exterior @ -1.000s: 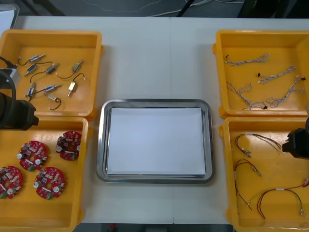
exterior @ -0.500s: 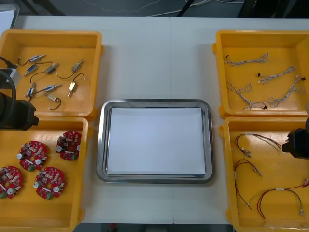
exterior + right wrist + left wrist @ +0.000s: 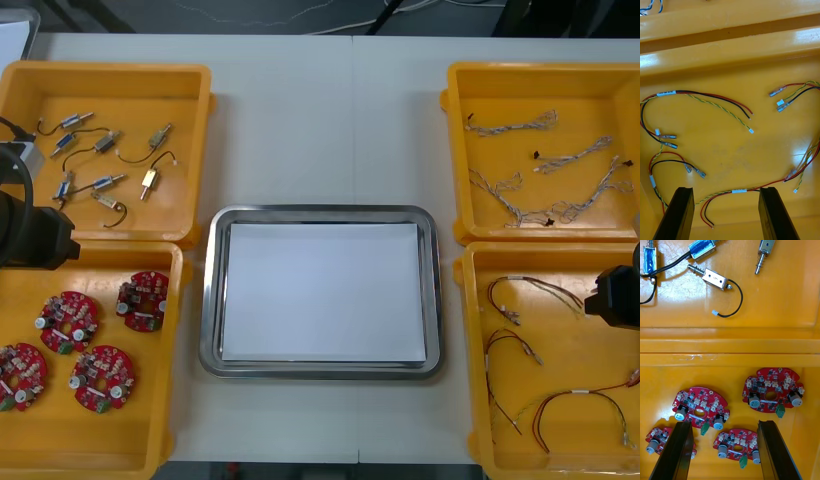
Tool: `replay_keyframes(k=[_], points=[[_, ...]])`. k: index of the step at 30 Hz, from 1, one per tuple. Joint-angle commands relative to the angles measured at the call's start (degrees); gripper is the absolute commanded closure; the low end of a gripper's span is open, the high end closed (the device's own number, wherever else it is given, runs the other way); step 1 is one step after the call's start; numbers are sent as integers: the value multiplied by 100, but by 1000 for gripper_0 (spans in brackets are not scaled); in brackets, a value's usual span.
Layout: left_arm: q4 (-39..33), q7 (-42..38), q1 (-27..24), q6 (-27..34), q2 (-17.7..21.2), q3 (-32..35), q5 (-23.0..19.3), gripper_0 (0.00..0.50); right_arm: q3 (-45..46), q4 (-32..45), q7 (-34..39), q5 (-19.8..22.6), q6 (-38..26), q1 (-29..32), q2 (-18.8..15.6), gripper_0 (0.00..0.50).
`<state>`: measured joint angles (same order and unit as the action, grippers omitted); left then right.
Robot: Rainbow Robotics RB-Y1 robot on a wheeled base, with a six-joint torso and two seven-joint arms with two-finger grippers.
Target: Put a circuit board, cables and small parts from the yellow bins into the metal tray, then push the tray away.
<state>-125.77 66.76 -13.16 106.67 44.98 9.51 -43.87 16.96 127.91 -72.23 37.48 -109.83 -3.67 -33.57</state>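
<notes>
Several round red circuit boards [image 3: 70,320] lie in the near left yellow bin [image 3: 100,455]. My left gripper [image 3: 722,453] hangs open above them, nothing between its fingers [image 3: 675,453]. The left arm [image 3: 25,230] sits at the table's left edge. Red and yellow cables [image 3: 530,290] lie in the near right bin [image 3: 475,400]. Over them my right gripper [image 3: 726,213] stands open, nothing between its fingers [image 3: 773,212]. The right arm [image 3: 615,295] is at the right edge. The metal tray [image 3: 320,214], white inside, lies in the middle with nothing in it.
Small metal parts [image 3: 105,145] with black leads fill the far left bin [image 3: 110,75]. Twisted blue and white cables [image 3: 545,165] lie in the far right bin [image 3: 545,72]. Bare table [image 3: 330,120] stretches beyond the tray.
</notes>
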Motion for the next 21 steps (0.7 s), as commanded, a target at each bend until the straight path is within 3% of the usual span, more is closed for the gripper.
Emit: replay_keyframes(k=[1,21], points=[[-202,-498,120,56,257,174,-8,0,141,50,-230,-39,-17,68,-18,0],[-202,-498,120,56,257,174,-8,0,141,50,-230,-39,-17,68,-18,0]])
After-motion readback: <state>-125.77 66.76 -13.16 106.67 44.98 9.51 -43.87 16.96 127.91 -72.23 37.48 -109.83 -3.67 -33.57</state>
